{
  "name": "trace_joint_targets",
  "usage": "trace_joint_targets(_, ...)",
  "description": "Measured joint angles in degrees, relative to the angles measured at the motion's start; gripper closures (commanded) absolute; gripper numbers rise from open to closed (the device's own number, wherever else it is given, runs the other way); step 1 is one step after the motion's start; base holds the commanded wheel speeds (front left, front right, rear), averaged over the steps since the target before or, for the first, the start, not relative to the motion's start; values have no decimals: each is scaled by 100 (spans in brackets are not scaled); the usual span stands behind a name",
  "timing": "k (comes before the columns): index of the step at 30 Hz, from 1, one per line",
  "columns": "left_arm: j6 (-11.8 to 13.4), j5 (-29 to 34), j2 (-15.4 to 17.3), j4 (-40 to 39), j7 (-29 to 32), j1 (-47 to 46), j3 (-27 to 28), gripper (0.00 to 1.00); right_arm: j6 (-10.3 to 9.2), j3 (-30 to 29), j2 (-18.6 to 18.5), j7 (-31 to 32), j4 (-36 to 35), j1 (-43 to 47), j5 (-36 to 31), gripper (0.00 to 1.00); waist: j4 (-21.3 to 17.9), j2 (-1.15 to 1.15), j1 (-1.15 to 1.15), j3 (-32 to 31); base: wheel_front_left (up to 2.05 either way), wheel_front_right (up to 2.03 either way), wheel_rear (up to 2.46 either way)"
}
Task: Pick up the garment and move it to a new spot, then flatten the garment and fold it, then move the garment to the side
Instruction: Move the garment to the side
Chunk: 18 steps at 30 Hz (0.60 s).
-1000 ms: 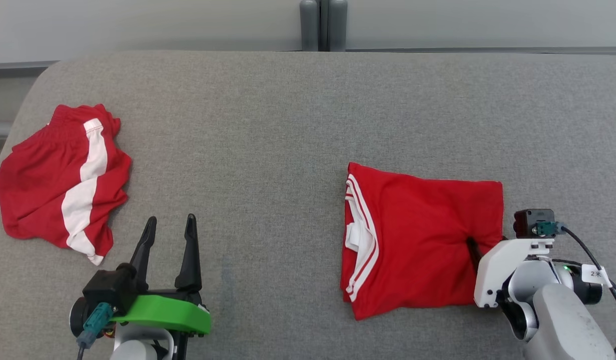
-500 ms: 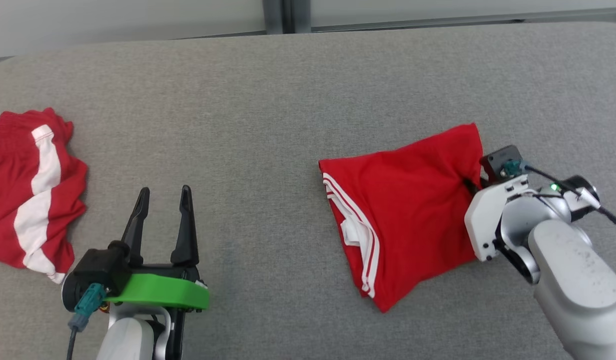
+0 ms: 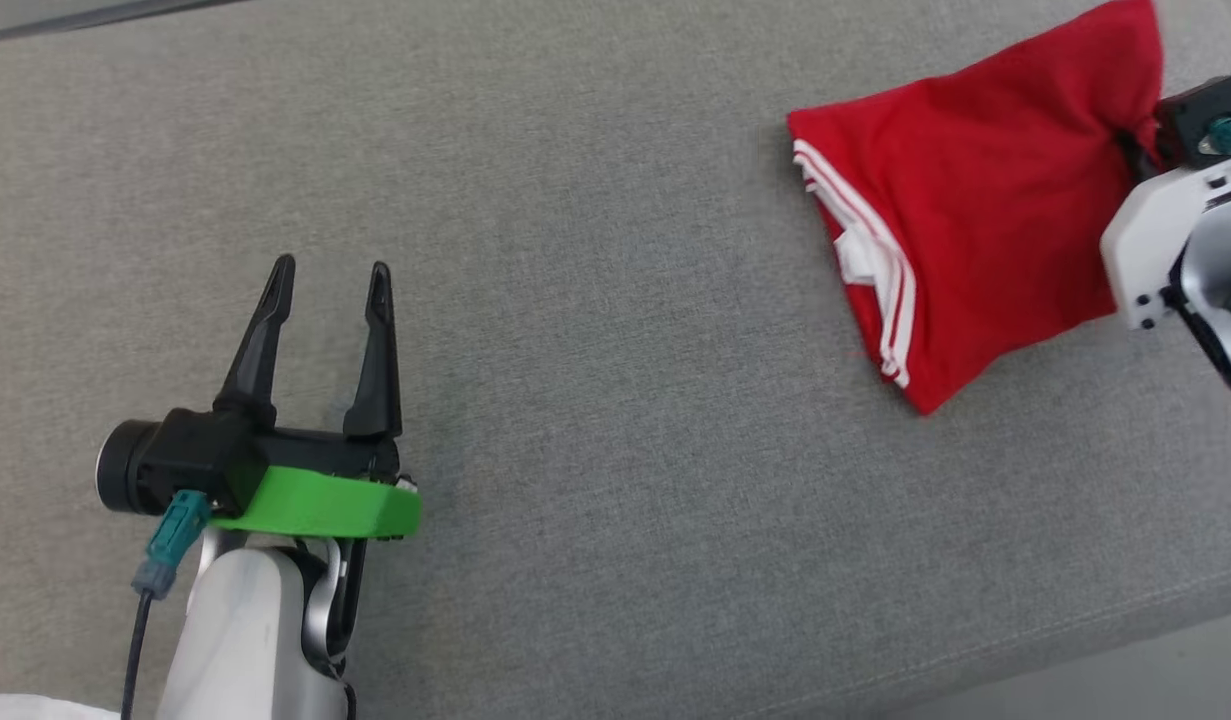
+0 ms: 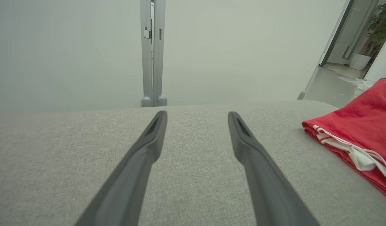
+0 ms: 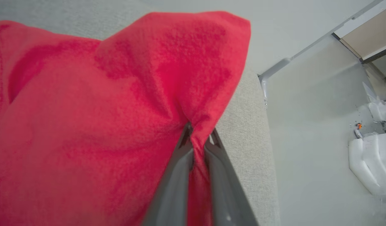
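The garment [image 3: 975,200] is a folded red shirt with white trim, lying on the grey padded surface [image 3: 615,300] at the upper right of the head view. Its right edge is bunched and raised. My right gripper [image 5: 199,131] is shut on that bunched edge, red cloth pinched between the fingers. In the head view its white wrist [image 3: 1165,240] sits at the right border. My left gripper [image 3: 330,270] stands open over bare surface at the lower left, far from the garment. The left wrist view shows the left gripper [image 4: 197,114] with nothing between its fingers and the garment [image 4: 362,131] to its right.
The surface's front edge [image 3: 1075,640] runs across the lower right, with floor beyond. In the right wrist view the surface's end [image 5: 252,131] lies just past the garment. A grey post [image 4: 152,53] stands behind the surface. A white object [image 5: 371,160] sits on the floor.
The head camera has swung right, so the red and white shorts have left the view. My right gripper has shut on the garment's right edge and dragged it, turning the garment.
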Motion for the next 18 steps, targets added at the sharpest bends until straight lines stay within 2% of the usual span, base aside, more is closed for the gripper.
trace_joint_targets(8,-26,107,130,-338,0,-231,-468,0,0,-474,-422,-710,612,-435,-641,100,-406,0,0,636,0,0,0)
trace_joint_targets(14,-27,103,320,-657,0,-302,-747,0,0,-1111,-615,-1167,1002,-519,-1098,100,-408,0,0,1032,0,0,0)
trace_joint_targets(15,-32,103,346,-692,0,-305,-773,0,0,-1247,-635,-1259,1068,-515,-1170,84,-366,0,1,1076,0,0,0)
trace_joint_targets(16,-32,103,364,-732,0,-303,-791,0,0,-1339,-649,-1318,1134,-513,-1269,60,-317,0,1,1110,0,0,0)
trace_joint_targets(17,-32,103,374,-770,1,-301,-804,0,0,-1428,-662,-1378,1187,-508,-1379,15,-273,0,1,1134,0,0,0)
trace_joint_targets(18,-32,103,386,-805,0,-293,-795,0,0,-1546,-665,-1458,1241,-501,-1467,28,-216,0,1,1158,0,0,0)
